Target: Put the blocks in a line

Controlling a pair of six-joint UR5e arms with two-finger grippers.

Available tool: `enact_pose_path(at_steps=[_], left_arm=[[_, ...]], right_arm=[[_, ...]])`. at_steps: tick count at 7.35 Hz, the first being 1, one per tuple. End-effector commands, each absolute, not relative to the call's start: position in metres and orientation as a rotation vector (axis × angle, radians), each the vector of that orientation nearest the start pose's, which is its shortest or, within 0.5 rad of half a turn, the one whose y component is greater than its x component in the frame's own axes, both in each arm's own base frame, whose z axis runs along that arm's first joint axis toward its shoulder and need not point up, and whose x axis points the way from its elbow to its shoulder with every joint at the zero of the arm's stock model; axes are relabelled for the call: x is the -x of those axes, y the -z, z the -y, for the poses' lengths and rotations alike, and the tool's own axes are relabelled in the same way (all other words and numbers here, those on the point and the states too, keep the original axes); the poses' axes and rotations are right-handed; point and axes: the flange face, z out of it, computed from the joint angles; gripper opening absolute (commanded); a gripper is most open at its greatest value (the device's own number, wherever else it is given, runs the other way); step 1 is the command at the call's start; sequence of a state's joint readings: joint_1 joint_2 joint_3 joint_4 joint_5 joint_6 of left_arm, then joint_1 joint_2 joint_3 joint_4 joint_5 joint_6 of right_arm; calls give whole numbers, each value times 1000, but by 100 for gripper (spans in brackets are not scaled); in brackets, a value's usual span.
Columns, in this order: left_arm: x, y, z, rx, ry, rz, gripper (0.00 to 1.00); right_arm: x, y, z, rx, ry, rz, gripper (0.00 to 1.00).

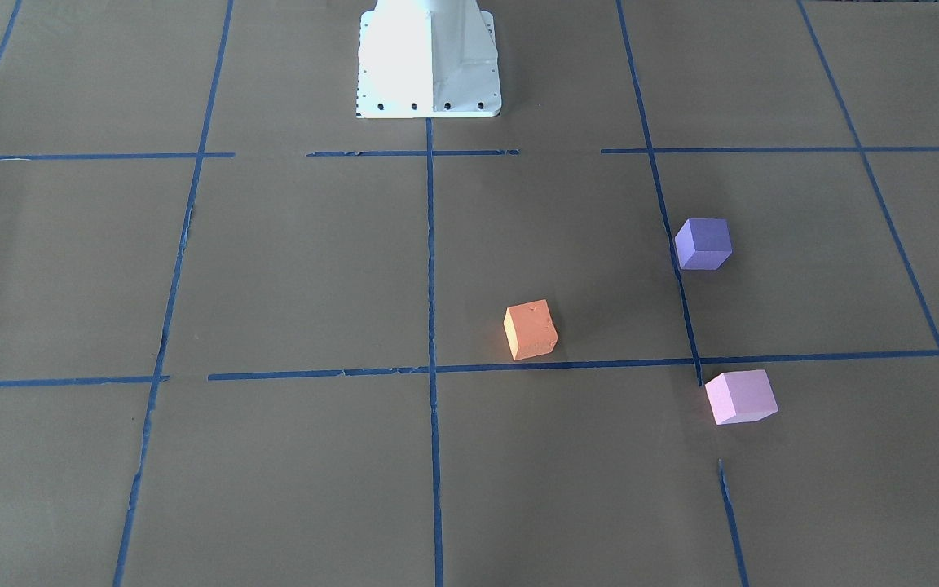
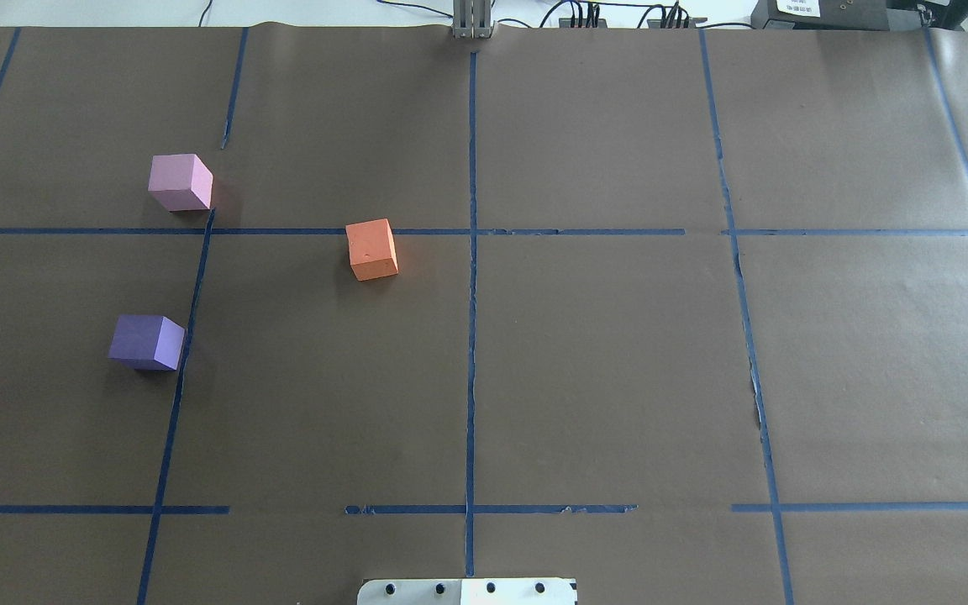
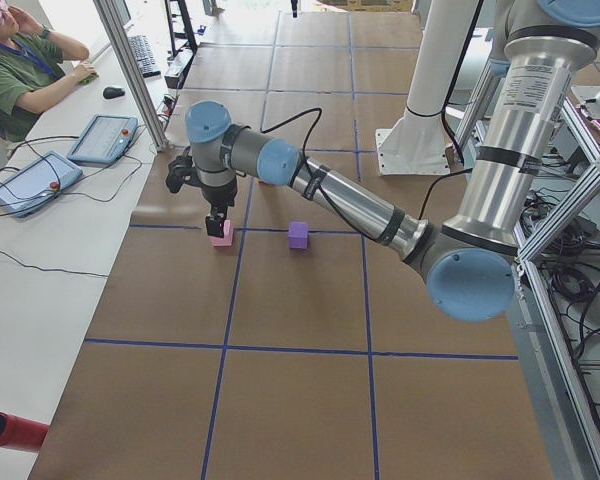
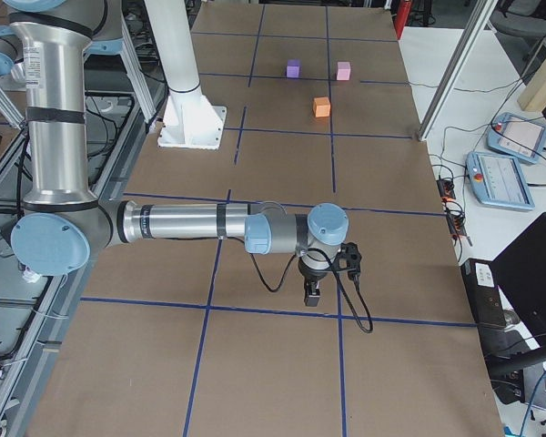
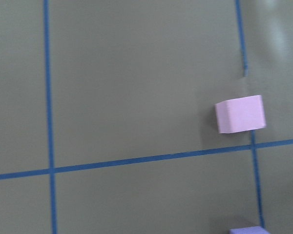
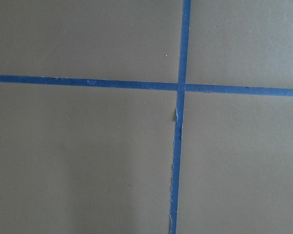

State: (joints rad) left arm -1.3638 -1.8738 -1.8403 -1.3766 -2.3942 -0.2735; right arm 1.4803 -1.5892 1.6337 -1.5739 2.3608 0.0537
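Three cubes lie apart on the brown paper table. The orange block [image 2: 371, 249] is nearest the middle, the pink block [image 2: 181, 181] is far left and the purple block [image 2: 147, 342] is left, nearer the robot. They also show in the front view: orange [image 1: 531, 328], purple [image 1: 703, 243], pink [image 1: 740, 396]. My left gripper [image 3: 218, 230] hangs above the table's left end, in line with the pink block [image 3: 223, 239]; I cannot tell if it is open. The left wrist view shows the pink block [image 5: 240, 114] below. My right gripper [image 4: 313, 295] hangs over bare paper, far from the blocks; its state is unclear.
Blue tape lines [image 2: 471, 252] grid the table. The white robot base [image 1: 427, 61] stands at the robot's edge. An operator [image 3: 20, 70] sits at a side desk with pendants [image 3: 105, 138]. A red cylinder [image 3: 10, 430] lies at that desk's near end.
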Motion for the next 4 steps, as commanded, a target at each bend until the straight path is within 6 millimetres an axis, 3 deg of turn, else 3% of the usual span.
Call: enact_pose_path(at_steps=[1, 3, 4], left_arm=[[-181, -301, 581, -66, -112, -921, 100], [-247, -224, 567, -33, -79, -980, 100], [-297, -197, 557, -36, -99, -960, 100]], right_arm=[[-18, -636, 490, 18, 51, 791, 100], [-18, -636, 490, 18, 50, 791, 100], [-18, -636, 490, 18, 51, 791, 100]])
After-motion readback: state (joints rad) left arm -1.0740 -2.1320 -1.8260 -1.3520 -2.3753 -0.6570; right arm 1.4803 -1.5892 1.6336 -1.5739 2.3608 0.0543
